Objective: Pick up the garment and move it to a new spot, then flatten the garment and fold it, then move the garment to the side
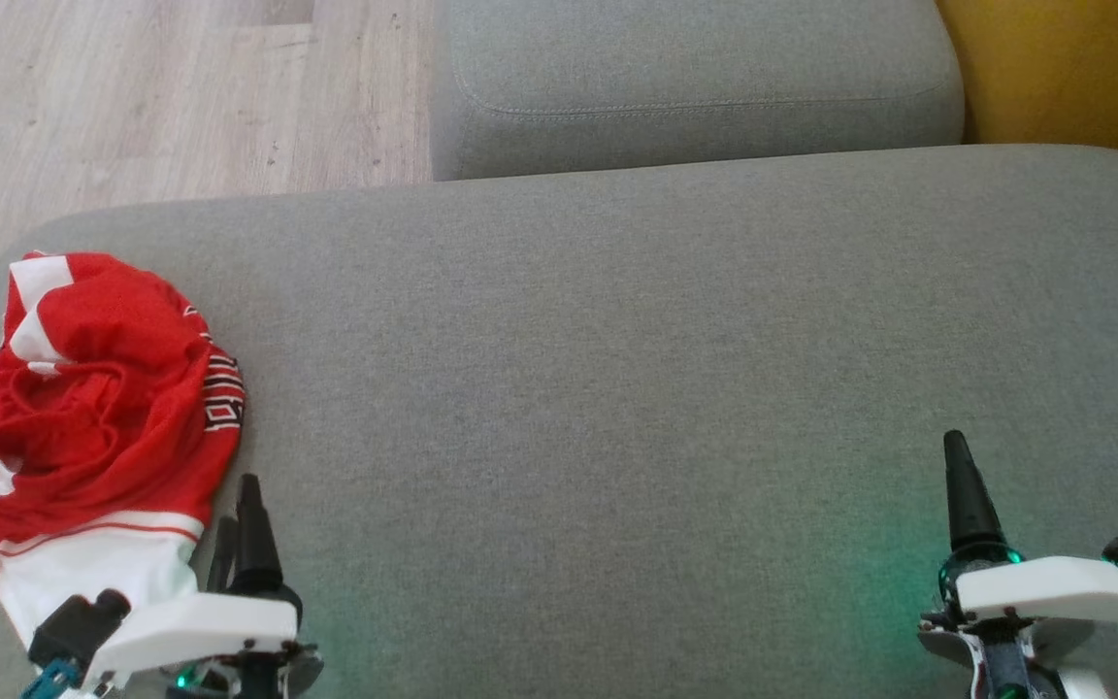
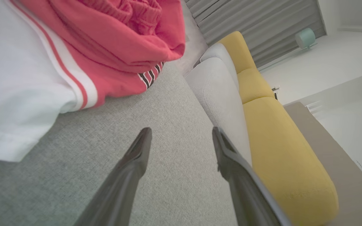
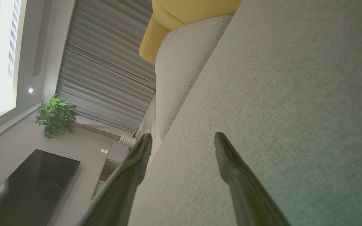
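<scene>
Head view: grey seat, one garment, two grippers.
Seat (image 1: 617, 388) carries the crumpled red-and-white garment (image 1: 93, 408) at its left edge, not yet lifted; left gripper (image 2: 181, 129) spread beside the hem, likely poised to grab; right gripper (image 3: 182, 135) spread, idle near the right edge.

The garment (image 1: 93, 388) at left is showing red with white patches, a white hem edged by a thin red stripe, and a black-and-white striped band. The sofa (image 1: 617, 340) is showing grey, the cushion (image 1: 1064, 68) at upper right yellow, the floor (image 1: 132, 97) at upper left pale wood grain. The left gripper (image 2: 181, 130) and right gripper (image 3: 183, 136) are showing dark fingers, green light tinting the grey nearby.
</scene>
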### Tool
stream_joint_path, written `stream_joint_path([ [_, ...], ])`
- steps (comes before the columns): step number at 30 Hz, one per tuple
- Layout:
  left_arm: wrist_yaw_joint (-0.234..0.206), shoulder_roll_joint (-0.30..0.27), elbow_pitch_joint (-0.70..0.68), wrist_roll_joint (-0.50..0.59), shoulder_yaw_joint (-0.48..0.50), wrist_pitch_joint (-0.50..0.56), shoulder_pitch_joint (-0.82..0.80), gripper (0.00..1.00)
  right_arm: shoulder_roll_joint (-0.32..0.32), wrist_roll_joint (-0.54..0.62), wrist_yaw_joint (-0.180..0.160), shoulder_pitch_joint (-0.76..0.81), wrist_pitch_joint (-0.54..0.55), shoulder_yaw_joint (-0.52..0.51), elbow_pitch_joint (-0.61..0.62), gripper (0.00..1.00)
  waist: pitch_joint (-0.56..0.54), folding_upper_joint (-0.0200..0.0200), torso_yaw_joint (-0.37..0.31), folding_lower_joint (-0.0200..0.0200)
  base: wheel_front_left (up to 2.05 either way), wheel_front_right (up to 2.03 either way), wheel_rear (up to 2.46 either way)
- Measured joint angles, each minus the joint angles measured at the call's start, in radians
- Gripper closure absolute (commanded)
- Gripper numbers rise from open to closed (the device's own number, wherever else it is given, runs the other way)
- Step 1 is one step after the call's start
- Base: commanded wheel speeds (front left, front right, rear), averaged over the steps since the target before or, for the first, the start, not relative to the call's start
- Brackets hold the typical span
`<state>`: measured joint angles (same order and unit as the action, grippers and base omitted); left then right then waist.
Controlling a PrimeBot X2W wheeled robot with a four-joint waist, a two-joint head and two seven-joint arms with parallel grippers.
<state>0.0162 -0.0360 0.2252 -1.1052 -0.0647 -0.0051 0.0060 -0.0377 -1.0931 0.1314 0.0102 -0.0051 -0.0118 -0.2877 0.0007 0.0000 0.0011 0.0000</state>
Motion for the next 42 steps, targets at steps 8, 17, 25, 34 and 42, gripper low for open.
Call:
stream_joint_path([
  [8,-0.017,0.000,-0.011,0.082,-0.022,-0.022,0.000,0.00,0.000,0.088,0.000,0.000,-0.021,0.007,0.001,0.00,0.001,0.0000,0.001,0.0000,0.00,0.00,0.00],
  [17,-0.035,-0.001,-0.021,0.182,-0.047,-0.042,0.000,0.00,0.000,0.207,0.000,-0.001,-0.043,0.026,0.019,0.00,0.006,0.0000,-0.004,0.0000,0.00,0.00,0.00],
  [25,-0.054,-0.001,-0.027,0.278,-0.072,-0.072,0.000,0.00,0.000,0.307,0.000,-0.001,-0.071,0.044,0.030,0.00,0.004,0.0000,-0.006,0.0000,0.00,0.00,0.00],
  [34,-0.078,-0.002,-0.035,0.391,-0.105,-0.095,0.000,0.00,-0.001,0.421,0.000,-0.001,-0.093,0.069,0.035,0.00,0.000,0.0000,-0.006,0.0000,0.00,0.00,0.00],
  [42,-0.101,-0.002,-0.035,0.496,-0.134,-0.119,0.000,0.00,-0.001,0.525,0.000,-0.001,-0.119,0.079,0.036,0.00,-0.002,0.0000,-0.007,0.0000,0.00,0.00,0.00],
])
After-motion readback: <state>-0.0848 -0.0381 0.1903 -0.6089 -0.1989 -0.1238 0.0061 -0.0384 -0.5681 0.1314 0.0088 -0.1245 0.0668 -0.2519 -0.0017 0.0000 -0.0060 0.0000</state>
